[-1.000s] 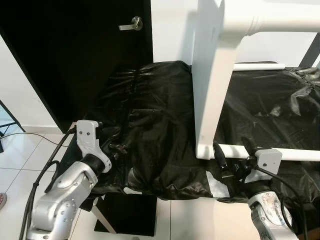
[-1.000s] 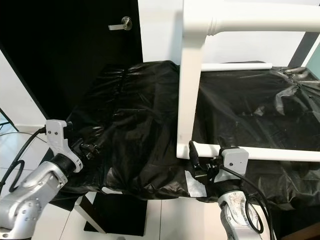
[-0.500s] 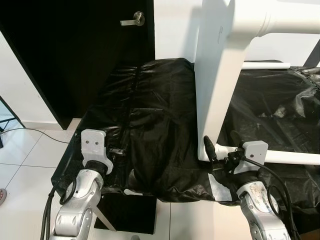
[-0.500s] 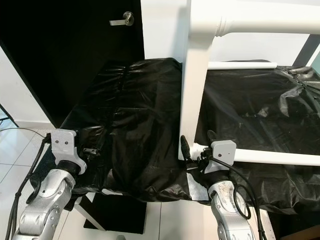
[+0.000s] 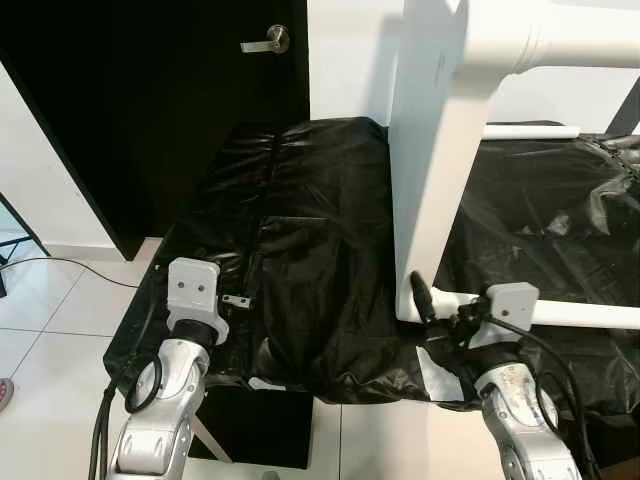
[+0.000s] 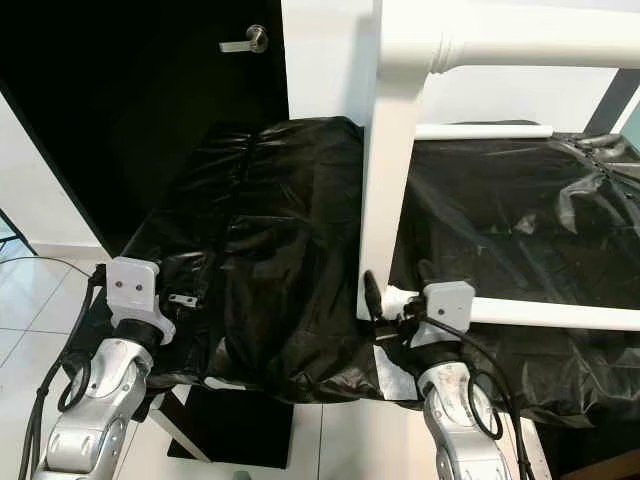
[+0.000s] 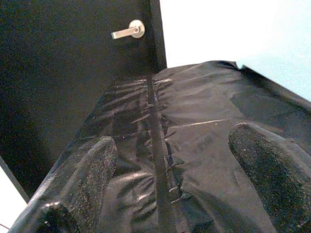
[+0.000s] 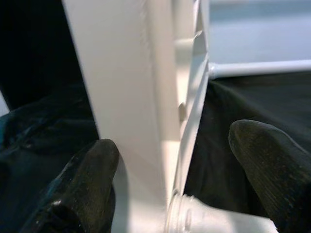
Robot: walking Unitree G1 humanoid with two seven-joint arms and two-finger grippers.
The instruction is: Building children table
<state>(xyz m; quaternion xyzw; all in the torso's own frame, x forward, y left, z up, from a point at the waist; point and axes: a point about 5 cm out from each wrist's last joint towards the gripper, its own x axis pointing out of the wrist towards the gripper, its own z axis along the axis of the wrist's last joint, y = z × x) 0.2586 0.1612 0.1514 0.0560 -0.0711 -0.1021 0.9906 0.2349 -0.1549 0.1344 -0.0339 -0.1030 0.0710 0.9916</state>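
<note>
Black plastic-covered worktop (image 5: pixel 300 250) holds white plastic table standing on end near right edge, right gripper (image 5: pixel 445 300) fingers apart around its lower corner, left gripper (image 7: pixel 170 179) open, idle: table likely tips if nudged unclamped.

- A room in a home, by the look of it: a dark door (image 5: pixel 150 110) with a silver lever handle (image 5: pixel 266 42) stands shut in a plain white wall (image 5: pixel 345 60).
- The floor (image 5: pixel 50 320) is pale glossy tile, with a thin black cable (image 5: pixel 60 265) trailing across it.
- A bench (image 6: pixel 250 250) is draped in black plastic sheeting, and a white plastic table stands on it.
</note>
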